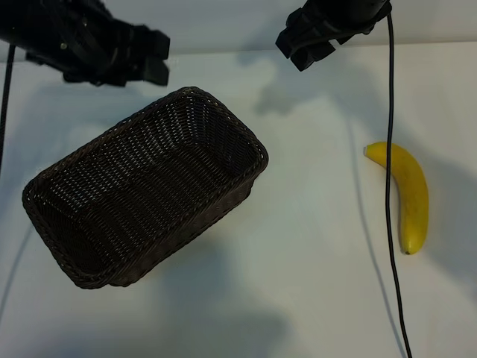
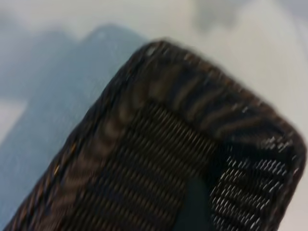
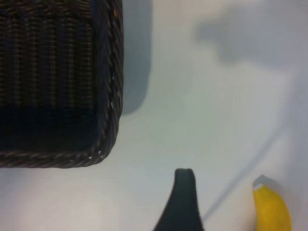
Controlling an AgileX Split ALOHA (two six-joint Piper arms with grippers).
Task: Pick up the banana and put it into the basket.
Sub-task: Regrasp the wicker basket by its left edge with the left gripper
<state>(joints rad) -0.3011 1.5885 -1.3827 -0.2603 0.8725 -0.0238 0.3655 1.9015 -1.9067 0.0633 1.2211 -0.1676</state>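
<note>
The yellow banana [image 1: 412, 198] lies on the white table at the right, its pale stem end pointing to the back. The dark brown wicker basket [image 1: 223, 127] sits at an angle left of centre, with nothing in it. My right gripper [image 1: 294, 51] hangs open and holding nothing over the back of the table, between the basket and the banana. In the right wrist view one dark finger [image 3: 184, 202] shows, with the banana's tip [image 3: 272, 209] beside it and a basket corner [image 3: 103, 144] farther off. My left gripper [image 1: 160, 58] is open above the basket's far end; its wrist view is filled by a basket corner [image 2: 159, 72].
A black cable [image 1: 389, 298] hangs from the right arm, crosses in front of the banana's stem end and runs down to the front edge. White tabletop [image 1: 313, 246] lies between basket and banana.
</note>
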